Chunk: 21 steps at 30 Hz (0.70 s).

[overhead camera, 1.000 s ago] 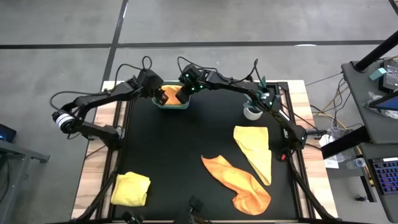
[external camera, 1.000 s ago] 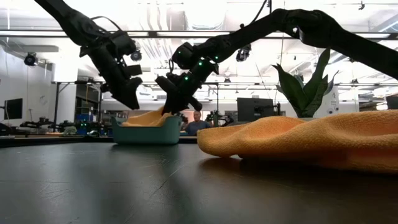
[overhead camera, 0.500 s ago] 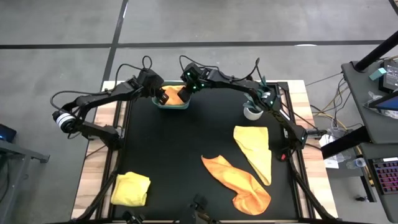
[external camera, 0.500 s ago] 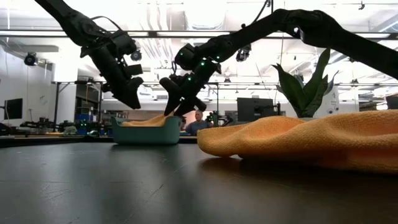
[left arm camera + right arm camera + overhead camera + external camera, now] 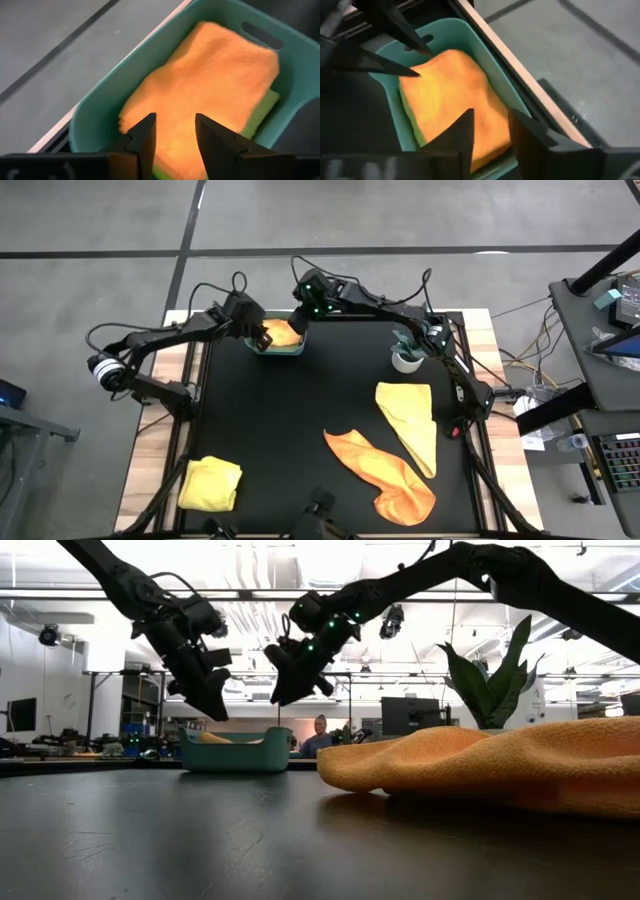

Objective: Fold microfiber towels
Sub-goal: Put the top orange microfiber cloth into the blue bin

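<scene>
Orange and soft, a folded towel [image 5: 210, 85] lies flat in the teal bin [image 5: 277, 348] at the far edge of the table. We can see a lime green towel [image 5: 262, 112] peeking out under it. So we think the step in hand is putting a folded towel away in the bin, and that part looks done.

Our left gripper [image 5: 172, 132] hangs just above the bin. Its two fingers stand a little apart and there is nothing between them. Our right gripper [image 5: 490, 132] hangs above the bin too, from the other side. Its fingers are also a little apart and they hold nothing.

Three more towels wait on the black mat [image 5: 300, 410]. A yellow towel [image 5: 412, 423] and a crumpled orange towel [image 5: 385, 473] lie on the right side, touching each other. Another yellow towel [image 5: 210, 483] sits bunched up at the near left corner, well apart from them.

Next, we think both arms need to lift away from the bin and go to one of the loose towels. That towel should be spread out flat before we fold it. The small plant [image 5: 408, 352] stands near the right arm, so we must take care not to bump it.
</scene>
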Each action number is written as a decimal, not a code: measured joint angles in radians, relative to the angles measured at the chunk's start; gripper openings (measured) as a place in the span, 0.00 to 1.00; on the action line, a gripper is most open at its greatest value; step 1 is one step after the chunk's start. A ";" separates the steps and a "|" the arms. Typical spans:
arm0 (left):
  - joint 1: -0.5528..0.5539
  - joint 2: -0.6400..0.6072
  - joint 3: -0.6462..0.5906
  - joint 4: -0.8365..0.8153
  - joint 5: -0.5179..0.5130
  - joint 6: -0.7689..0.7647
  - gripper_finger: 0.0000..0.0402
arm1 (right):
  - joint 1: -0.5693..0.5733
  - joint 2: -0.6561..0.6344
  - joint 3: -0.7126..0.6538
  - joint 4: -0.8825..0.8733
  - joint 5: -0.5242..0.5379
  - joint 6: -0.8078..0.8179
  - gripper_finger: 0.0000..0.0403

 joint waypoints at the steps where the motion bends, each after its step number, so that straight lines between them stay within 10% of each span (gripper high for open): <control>1: 0.000 0.010 0.000 0.013 0.006 0.000 0.27 | 0.002 0.002 0.000 0.009 0.000 -0.017 0.24; 7: -0.002 0.072 0.001 0.064 0.014 -0.001 0.12 | 0.009 0.038 0.000 0.075 -0.004 -0.055 0.04; 21: -0.007 0.145 0.000 0.005 0.017 0.005 0.01 | 0.032 0.131 0.010 0.038 -0.002 -0.119 0.02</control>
